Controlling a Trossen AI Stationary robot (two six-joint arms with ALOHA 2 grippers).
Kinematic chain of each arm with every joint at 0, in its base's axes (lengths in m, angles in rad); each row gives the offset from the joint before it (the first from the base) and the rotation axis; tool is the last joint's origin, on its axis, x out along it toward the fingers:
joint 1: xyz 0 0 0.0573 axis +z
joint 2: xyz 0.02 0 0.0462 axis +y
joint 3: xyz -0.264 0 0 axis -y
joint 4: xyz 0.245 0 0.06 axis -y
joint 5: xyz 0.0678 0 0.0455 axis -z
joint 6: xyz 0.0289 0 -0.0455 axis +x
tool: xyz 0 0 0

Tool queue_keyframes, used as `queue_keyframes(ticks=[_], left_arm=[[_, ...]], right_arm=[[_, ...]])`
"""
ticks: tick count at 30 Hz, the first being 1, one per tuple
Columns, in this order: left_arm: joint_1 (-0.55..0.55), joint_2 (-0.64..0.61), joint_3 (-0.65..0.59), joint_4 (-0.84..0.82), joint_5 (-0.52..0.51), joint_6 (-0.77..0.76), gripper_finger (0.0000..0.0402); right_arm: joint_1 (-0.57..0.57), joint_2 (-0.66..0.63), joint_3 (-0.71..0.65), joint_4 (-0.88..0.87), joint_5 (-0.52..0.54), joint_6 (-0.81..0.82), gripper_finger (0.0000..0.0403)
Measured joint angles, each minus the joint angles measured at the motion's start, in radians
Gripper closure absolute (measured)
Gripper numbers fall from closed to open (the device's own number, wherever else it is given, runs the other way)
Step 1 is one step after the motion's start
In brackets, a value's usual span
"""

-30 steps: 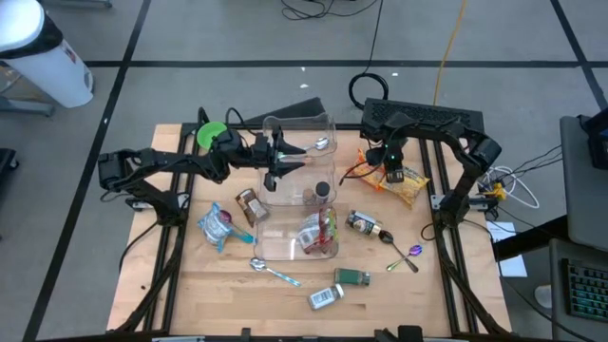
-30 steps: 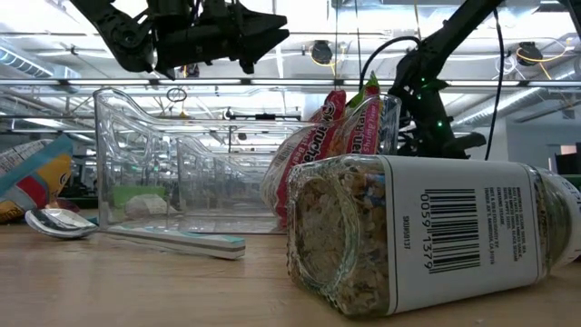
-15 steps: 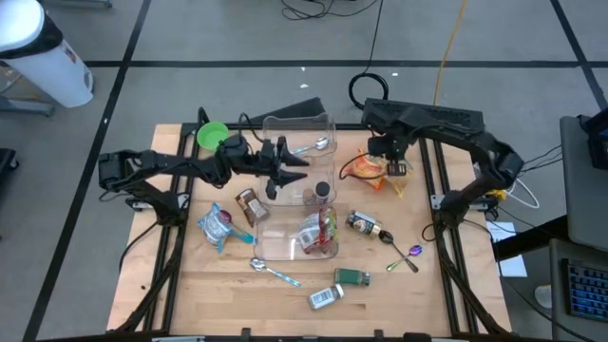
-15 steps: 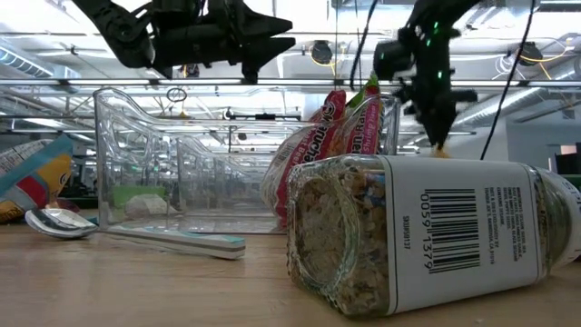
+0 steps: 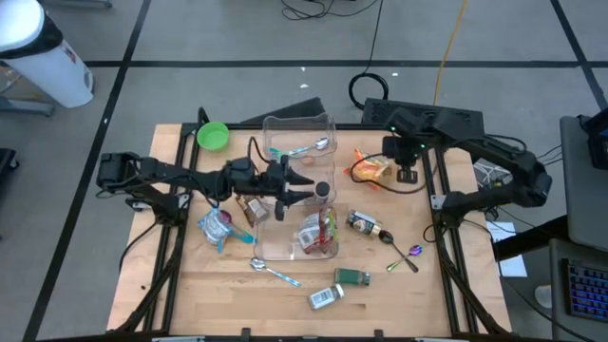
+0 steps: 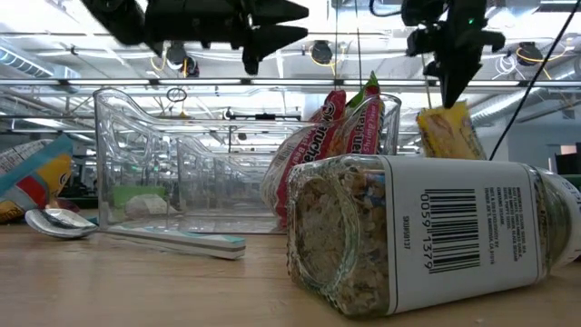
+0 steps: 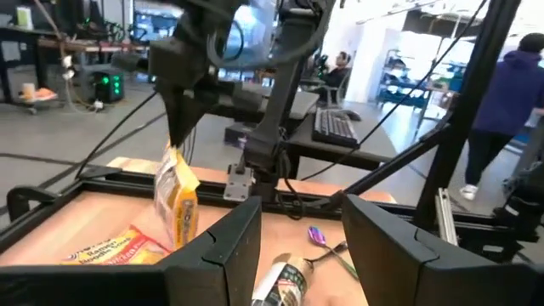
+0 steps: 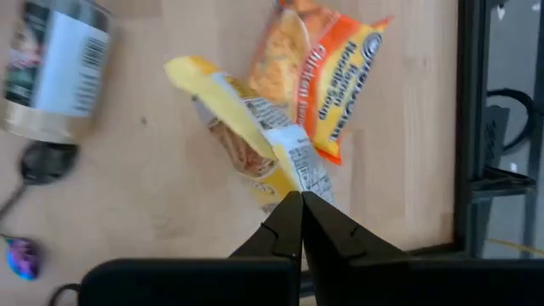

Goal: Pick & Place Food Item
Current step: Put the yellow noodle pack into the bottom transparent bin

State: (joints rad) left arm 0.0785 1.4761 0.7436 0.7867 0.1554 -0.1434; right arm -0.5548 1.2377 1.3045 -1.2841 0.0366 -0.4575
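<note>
Right gripper (image 8: 300, 202) pinching my yellow bag (image 8: 246, 140), lifted clear of the table (image 5: 218, 275) | left gripper (image 5: 306, 190) spread apart above the bin (image 5: 328, 123)

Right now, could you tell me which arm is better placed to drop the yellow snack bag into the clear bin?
The right. Its gripper is shut on the yellow snack bag, already lifted. The left gripper hovers open and empty over the clear bin.

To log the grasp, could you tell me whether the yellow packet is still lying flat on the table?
No, the right hand holds the yellow packet pinched by one edge, hanging clear of the table.
</note>
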Motion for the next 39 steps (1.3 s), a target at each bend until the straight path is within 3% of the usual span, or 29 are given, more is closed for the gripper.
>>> queue_keyframes(ticks=[3,9,14,24,30,39], left_arm=[[-0.043,0.000,0.077,-0.141,-0.075,0.013,0.0231],[-0.120,0.014,0.347,-0.644,-0.353,0.109,0.0231],[-0.130,0.026,0.526,-0.866,-0.428,0.115,0.0231],[-0.082,0.062,0.716,-1.031,-0.429,0.103,0.0229],[-0.074,0.122,0.721,-1.028,-0.426,0.093,0.0202],[-0.044,0.171,0.721,-1.032,-0.426,0.114,0.0167]], right_arm=[[0.020,-0.034,0.000,0.000,-0.037,0.027,0.0403],[0.072,-0.071,0.000,0.016,-0.046,0.050,0.0403],[0.109,-0.089,0.000,0.061,-0.094,0.053,0.0403],[0.176,-0.103,0.000,0.122,-0.144,0.023,0.0403],[0.168,-0.103,0.000,0.067,-0.112,0.002,0.0403],[0.169,-0.098,0.000,0.167,-0.118,0.005,0.0389]])
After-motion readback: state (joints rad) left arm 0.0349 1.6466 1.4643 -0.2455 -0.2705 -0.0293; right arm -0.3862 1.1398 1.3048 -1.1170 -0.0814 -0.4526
